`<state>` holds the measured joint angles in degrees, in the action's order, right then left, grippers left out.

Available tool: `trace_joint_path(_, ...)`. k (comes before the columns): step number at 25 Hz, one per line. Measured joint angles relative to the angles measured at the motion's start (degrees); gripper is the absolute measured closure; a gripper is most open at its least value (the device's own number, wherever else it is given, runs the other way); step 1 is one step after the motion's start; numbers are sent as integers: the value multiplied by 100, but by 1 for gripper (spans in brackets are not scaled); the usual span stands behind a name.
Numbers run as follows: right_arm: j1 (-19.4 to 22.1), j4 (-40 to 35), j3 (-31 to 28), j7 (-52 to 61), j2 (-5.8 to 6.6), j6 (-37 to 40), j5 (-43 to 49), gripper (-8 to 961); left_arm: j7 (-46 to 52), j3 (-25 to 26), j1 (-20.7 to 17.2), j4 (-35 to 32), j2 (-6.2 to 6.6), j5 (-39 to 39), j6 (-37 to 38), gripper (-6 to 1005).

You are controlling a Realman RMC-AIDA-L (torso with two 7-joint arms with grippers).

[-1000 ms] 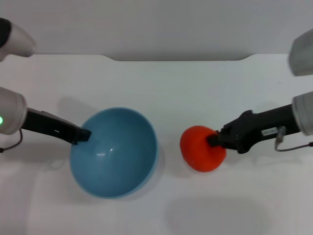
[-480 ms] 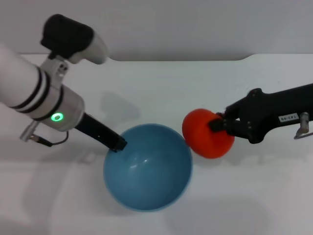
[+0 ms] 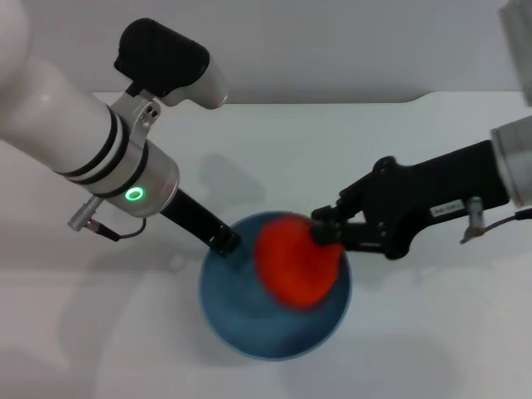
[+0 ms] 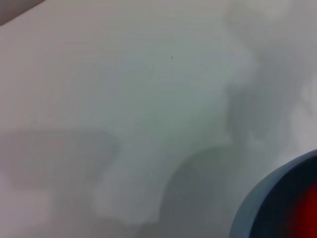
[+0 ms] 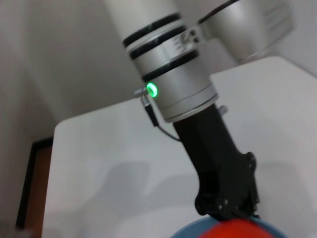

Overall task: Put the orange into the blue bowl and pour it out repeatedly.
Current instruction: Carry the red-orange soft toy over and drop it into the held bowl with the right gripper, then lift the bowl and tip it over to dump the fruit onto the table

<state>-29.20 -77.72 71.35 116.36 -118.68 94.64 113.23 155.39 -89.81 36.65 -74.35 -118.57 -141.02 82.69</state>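
Note:
The blue bowl (image 3: 237, 303) is held a little above the white table, in the lower middle of the head view. My left gripper (image 3: 225, 243) is shut on its far-left rim. The orange (image 3: 295, 264) is a blurred red-orange shape inside the bowl's mouth, just below my right gripper (image 3: 325, 227), whose fingers are nearly shut and sharp beside it. The left wrist view shows the bowl's rim (image 4: 250, 210) with red inside (image 4: 303, 218). The right wrist view shows the left arm's gripper (image 5: 229, 201) on the bowl's rim (image 5: 190, 231) and the top of the orange (image 5: 237, 231).
The white table (image 3: 432, 332) spreads around the bowl, with its far edge and a grey wall behind. My left arm's forearm (image 3: 75, 141) hangs over the table's left half. My right arm (image 3: 449, 195) reaches in from the right.
My left gripper has carried the bowl to the right. My right gripper has moved left over the bowl, and the orange has left its fingers and is dropping into the bowl.

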Motion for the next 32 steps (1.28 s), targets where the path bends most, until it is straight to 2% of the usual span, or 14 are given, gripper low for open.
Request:
trace_joint_path(1,-30,11,90,0,0,-36,42,937,12,-19,10,-20,0,6,-4,1000)
trace_joint_path(3,-91,24,297,1,2,-155,164,873,31,-35,12,-66,0,10,-5,1000)
trace_joint_path(7,-114,15,344,6,3,-185,186,745,53,-36,8,-103,0,16,-40,1000)
trace_joint_path(12,21,-55,-90,135,-6,-328,193,541,48,-36,-186,-290,30,-26,-265,1000)
trace_joint_path(19,267,133,-1394,1021,11,-384,588,486,-9,17,-1169,-1468,59,-482,-953,1001)
trace_joint_path(21,350,207,-1720,1102,12,-361,715,486,-10,-8,-1519,-1856,61,-679,-1282,1001)
trace_joint_path(22,419,302,-1949,1111,12,-346,789,486,-37,-92,-1808,-2150,62,-787,-1623,1001)
trace_joint_path(24,450,350,-2030,1112,12,-345,805,485,-60,-147,-1932,-2243,60,-824,-1784,1001)
trace_joint_path(27,540,484,-2253,1112,23,-360,818,485,-306,-655,-2424,-2465,62,-1071,-2715,1001)
trace_joint_path(28,562,519,-2313,1110,24,-370,819,485,-429,-962,-2635,-2500,62,-1273,-3193,1001)
trace_joint_path(29,582,533,-2353,1107,27,-378,820,485,-529,-1538,-2991,-2501,57,-1816,-3964,1001)
trace_joint_path(30,605,546,-2390,1106,28,-382,821,485,-529,-1538,-2991,-2501,57,-1816,-3964,1001)
trace_joint_path(32,640,562,-2432,1107,28,-380,822,485,-558,-2007,-3300,-2502,47,-2307,-4665,1001)
